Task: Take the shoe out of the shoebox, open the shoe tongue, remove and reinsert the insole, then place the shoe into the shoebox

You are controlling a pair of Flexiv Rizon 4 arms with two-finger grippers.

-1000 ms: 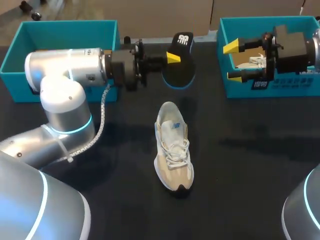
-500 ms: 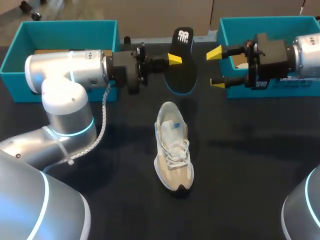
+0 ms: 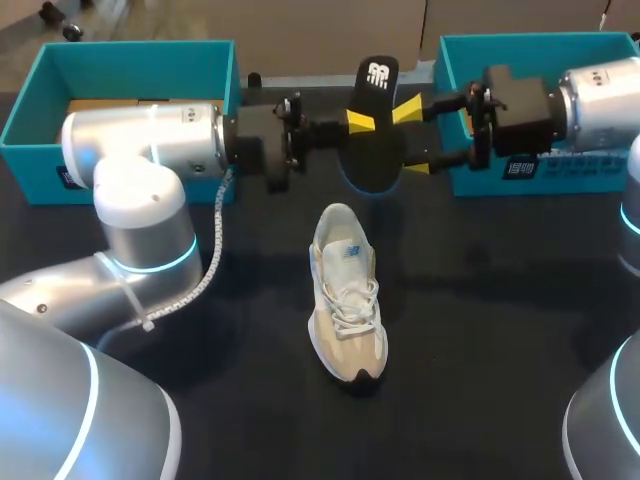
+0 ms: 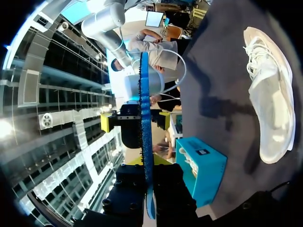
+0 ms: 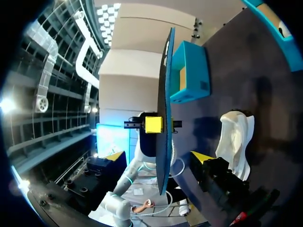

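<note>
Black insole (image 3: 372,125) hangs at upper centre, clamped in my left gripper (image 3: 357,121); my right gripper (image 3: 410,138), fingers spread, straddles it without touching. Below lies the shoe (image 3: 347,295), heel opening nearest the insole.

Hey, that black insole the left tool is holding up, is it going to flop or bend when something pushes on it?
Probably light and fairly stiff: the insole stands on edge, pinched at one spot by the left tool, only gently curved. It looks thin edge-on in the wrist views, so a push on its face would likely bend it.
</note>
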